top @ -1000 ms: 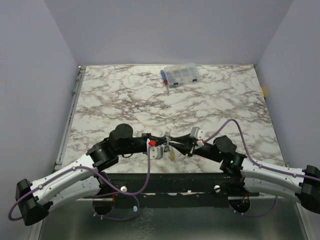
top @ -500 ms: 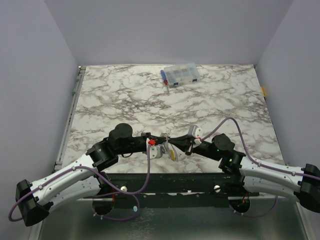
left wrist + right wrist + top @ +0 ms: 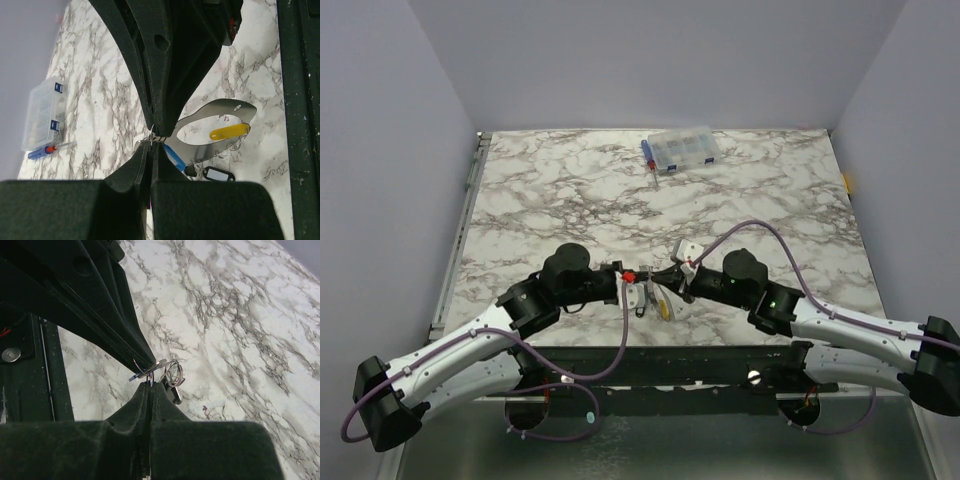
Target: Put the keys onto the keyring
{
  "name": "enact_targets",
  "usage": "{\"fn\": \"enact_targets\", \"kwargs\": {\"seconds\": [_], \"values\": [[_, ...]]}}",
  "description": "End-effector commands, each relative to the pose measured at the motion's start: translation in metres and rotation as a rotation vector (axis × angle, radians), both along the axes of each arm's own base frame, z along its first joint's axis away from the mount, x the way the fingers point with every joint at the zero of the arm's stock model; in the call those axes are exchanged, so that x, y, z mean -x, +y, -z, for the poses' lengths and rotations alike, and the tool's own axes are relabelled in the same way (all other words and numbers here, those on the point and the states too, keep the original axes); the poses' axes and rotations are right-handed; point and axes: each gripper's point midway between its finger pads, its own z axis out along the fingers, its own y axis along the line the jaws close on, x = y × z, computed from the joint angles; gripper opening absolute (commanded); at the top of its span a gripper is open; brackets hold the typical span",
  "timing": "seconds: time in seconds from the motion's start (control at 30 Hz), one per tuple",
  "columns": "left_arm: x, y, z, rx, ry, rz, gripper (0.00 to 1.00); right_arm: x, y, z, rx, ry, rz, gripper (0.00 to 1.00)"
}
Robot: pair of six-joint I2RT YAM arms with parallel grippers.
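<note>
My left gripper (image 3: 640, 280) and right gripper (image 3: 660, 278) meet tip to tip near the table's front edge, both shut. In the left wrist view my left gripper (image 3: 151, 145) pinches the edge of the silver-grey keyring (image 3: 200, 150), which hangs below the right gripper's fingers (image 3: 170, 65). A yellow key (image 3: 229, 132), a blue key (image 3: 172, 156) and a dark-outlined clear key (image 3: 215, 174) hang by it. In the right wrist view my right gripper (image 3: 150, 384) pinches a thin wire loop; a small coiled ring (image 3: 172, 372) with a dark key (image 3: 175, 392) hangs beside it. The yellow key (image 3: 663, 306) shows from above.
A clear compartment box (image 3: 681, 148) with blue parts stands at the table's far edge, also in the left wrist view (image 3: 40, 112), with a blue and red pen-like piece (image 3: 648, 152) beside it. The dark front rail (image 3: 300, 125) runs just under the grippers.
My right arm has swung left and its wrist has turned, bringing its fingers closer onto the left gripper's tips. The left gripper has shifted slightly right. The hanging keys stay in place.
</note>
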Motion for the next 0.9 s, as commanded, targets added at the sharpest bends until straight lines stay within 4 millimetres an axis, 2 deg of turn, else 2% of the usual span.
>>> {"fn": "enact_targets", "kwargs": {"seconds": [0.0,0.37,0.57,0.87], "values": [[0.013,-0.02,-0.039,0.124,-0.034,0.105,0.0,-0.002,0.006,-0.012,0.016,0.004,0.0,0.0],[-0.005,-0.037,-0.035,0.134,0.186,-0.017,0.0,-0.022,0.017,-0.002,0.038,0.034,0.088,0.0],[-0.014,-0.043,-0.054,0.225,0.335,-0.119,0.0,-0.043,0.009,-0.008,0.023,-0.018,0.202,0.0],[-0.018,-0.048,-0.062,0.306,0.524,-0.219,0.0,-0.039,0.009,-0.023,-0.088,-0.047,0.195,0.0]]}}
